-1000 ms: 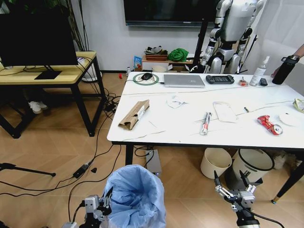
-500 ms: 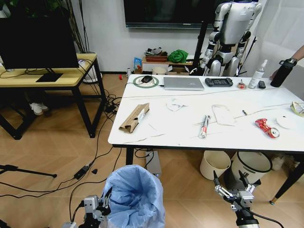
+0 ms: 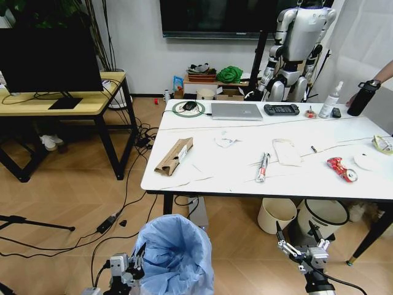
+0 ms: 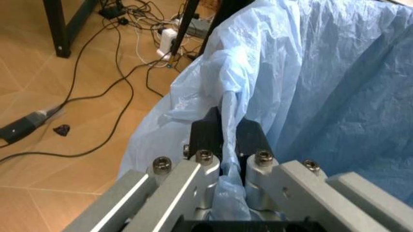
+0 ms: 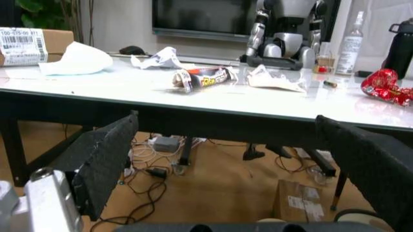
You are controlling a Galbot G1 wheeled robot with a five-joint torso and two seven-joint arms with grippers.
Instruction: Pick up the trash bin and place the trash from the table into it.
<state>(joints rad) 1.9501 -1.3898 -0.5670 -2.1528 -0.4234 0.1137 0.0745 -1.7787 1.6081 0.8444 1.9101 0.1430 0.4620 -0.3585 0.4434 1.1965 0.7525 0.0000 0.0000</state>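
A: Table [image 3: 245, 184] sits at 12 o'clock w/ trash spread on it: cardboard piece [image 3: 174, 155] at 11, crumpled paper [image 3: 225, 141] mid, red can [image 3: 341, 169] at 2. Trash bin [image 3: 175, 255] is at 6, held up off the floor.

B: Grip status?

A: Left gripper [image 4: 223, 154] is pinched tight on a fold of the blue bag [image 4: 335, 72] and the bin's rim under it. Risk IMO: lifting pulls the liner out or tears it, and the bin stays put.

B: Right one?

A: Right gripper [image 3: 301, 241] hangs at 5, jaws spread wide, holding nothing. Could clip the table edge when reaching up.
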